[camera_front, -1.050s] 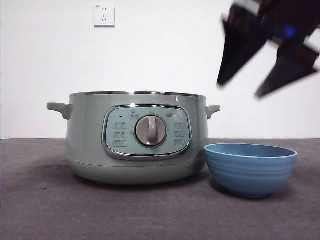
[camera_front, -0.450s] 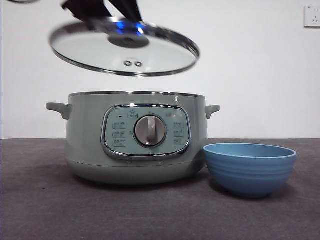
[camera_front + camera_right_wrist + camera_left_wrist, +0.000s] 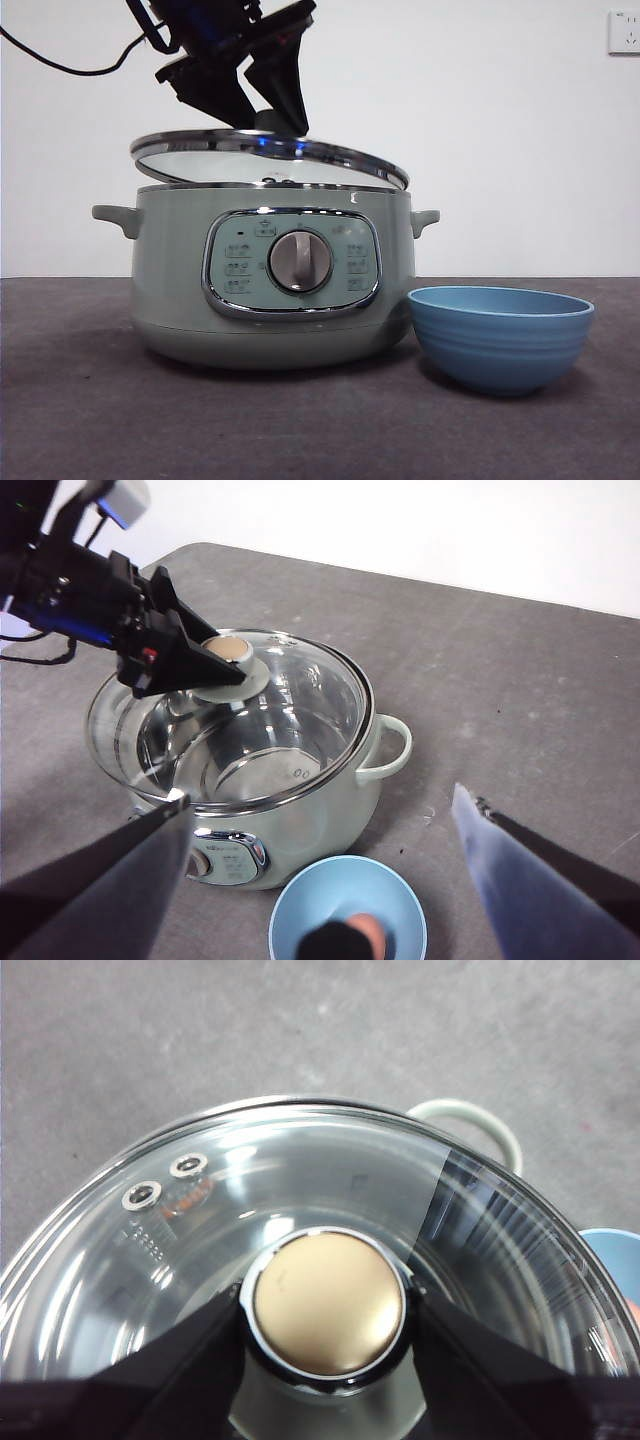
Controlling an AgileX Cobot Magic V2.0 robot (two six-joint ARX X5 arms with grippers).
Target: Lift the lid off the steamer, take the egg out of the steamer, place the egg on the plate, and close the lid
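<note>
At upper left, the left gripper (image 3: 262,108) grasping the lid's knob (image 3: 328,1304) should level the tilted glass lid (image 3: 268,158) over the steamer (image 3: 270,275) rim before lowering; the right gripper (image 3: 320,880) waits spread wide.

Steamer (image 3: 272,280) panel icons unreadable (too small); no legible text.

One large round sage-green electric steamer (image 3: 272,285) stands on the grey worktop (image 3: 90,420). One round clear glass lid with a steel rim (image 3: 270,158) is there, and one blue ribbed bowl (image 3: 501,337). One white wall socket (image 3: 623,32) shows. Two black two-jawed pincers appear, left pincer (image 3: 328,1310) and right pincer (image 3: 320,830).
</note>
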